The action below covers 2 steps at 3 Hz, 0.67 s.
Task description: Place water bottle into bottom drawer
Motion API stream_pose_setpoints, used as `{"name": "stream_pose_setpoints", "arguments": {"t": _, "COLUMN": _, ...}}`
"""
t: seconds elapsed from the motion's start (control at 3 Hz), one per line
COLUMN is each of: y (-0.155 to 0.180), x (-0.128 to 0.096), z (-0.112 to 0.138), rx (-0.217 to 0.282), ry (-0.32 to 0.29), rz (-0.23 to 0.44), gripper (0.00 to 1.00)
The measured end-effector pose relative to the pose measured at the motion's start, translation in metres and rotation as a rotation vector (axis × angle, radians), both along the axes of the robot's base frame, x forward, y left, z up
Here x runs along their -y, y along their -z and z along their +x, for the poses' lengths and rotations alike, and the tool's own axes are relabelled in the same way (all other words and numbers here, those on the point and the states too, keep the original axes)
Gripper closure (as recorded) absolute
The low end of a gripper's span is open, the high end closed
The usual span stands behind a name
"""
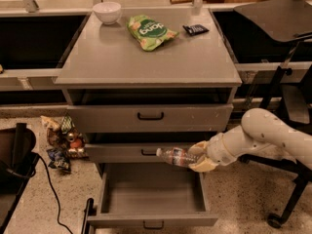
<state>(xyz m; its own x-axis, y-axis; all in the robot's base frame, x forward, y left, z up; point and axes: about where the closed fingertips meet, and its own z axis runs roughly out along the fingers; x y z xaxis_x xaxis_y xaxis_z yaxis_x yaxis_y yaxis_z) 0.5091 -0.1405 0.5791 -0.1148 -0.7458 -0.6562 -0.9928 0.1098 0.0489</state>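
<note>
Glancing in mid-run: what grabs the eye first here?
The gripper, reaching in from the right, holds the bottle sideways just above the open bottom drawer. On the cabinet top lie a green bag near the back and a white bowl at the back left corner.

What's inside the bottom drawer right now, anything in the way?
Only bare grey floor shows in the bottom drawer; nothing lies on it. Its rear strip is hidden under the middle drawer. The gripper holds the water bottle sideways in front of that drawer, above the opening.
</note>
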Motion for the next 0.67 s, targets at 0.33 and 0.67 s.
{"name": "stream_pose_setpoints", "arguments": {"t": 0.33, "y": 0.055, "x": -0.009, "z": 0.014, "rx": 0.018, "ry": 0.043, "rz": 0.01, "gripper": 1.0}}
{"name": "stream_pose_setpoints", "arguments": {"t": 0.67, "y": 0.112, "x": -0.02, "z": 0.036, "rx": 0.058, "ry": 0.093, "rz": 0.058, "gripper": 1.0}}
